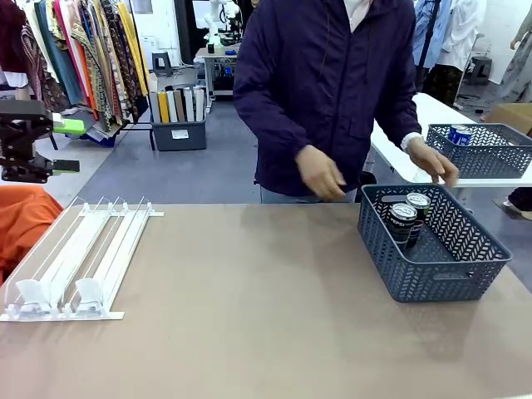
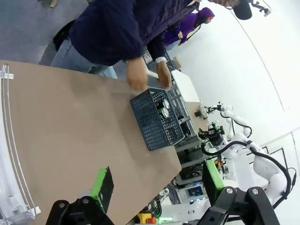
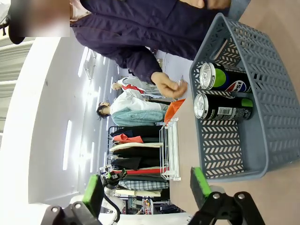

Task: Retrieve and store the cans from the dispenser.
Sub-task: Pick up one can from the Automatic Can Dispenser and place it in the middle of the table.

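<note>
The white dispenser (image 1: pixel 75 258) lies at the table's left; no can shows in its lanes. Two black cans (image 1: pixel 403 220) (image 1: pixel 418 204) stand in the dark grey basket (image 1: pixel 432 274) at the right. My left gripper (image 1: pixel 71 145) hangs open above the table's far left, beyond the dispenser. In the left wrist view its green fingers (image 2: pixel 102 187) stand wide apart with nothing between them, the dispenser (image 2: pixel 7 154) at the left edge and the basket (image 2: pixel 150 122) far off. My right gripper (image 3: pixel 146 187) is open and holds nothing, facing the basket (image 3: pixel 220 150) and its cans (image 3: pixel 225 77) (image 3: pixel 220 107).
A person in a dark jacket stands at the far side, one hand (image 1: pixel 320 174) over the table edge, the other (image 1: pixel 432 160) above the basket's far rim. A second mesh basket (image 1: pixel 478 158) holding a blue can (image 1: pixel 459 133) sits on a white table behind.
</note>
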Tool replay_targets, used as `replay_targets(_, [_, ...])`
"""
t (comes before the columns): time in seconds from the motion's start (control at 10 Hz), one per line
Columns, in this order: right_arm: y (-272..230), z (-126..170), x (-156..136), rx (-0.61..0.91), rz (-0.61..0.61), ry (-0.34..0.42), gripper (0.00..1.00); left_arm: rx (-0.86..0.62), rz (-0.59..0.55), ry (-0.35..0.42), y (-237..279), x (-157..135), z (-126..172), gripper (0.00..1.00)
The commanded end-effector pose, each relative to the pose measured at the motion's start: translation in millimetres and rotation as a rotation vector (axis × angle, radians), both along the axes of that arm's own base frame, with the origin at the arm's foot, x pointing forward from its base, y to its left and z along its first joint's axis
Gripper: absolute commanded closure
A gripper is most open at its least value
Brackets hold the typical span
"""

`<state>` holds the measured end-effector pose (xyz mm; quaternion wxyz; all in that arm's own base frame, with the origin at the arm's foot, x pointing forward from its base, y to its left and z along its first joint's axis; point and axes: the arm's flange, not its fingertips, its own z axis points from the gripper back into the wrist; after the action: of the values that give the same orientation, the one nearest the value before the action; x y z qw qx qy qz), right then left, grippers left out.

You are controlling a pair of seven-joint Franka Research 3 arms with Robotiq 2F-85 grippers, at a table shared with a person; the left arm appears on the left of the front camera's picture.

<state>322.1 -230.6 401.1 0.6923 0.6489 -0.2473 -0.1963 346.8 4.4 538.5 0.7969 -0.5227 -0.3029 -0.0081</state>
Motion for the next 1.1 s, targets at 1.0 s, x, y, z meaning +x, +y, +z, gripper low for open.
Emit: replay_targets(1.0, [-0.5, 5.0, -1.0, 0.012, 0.005, 0.010, 0.00, -0.018, -0.001, -0.022, -1.7, 1.7, -0.9, 0.00])
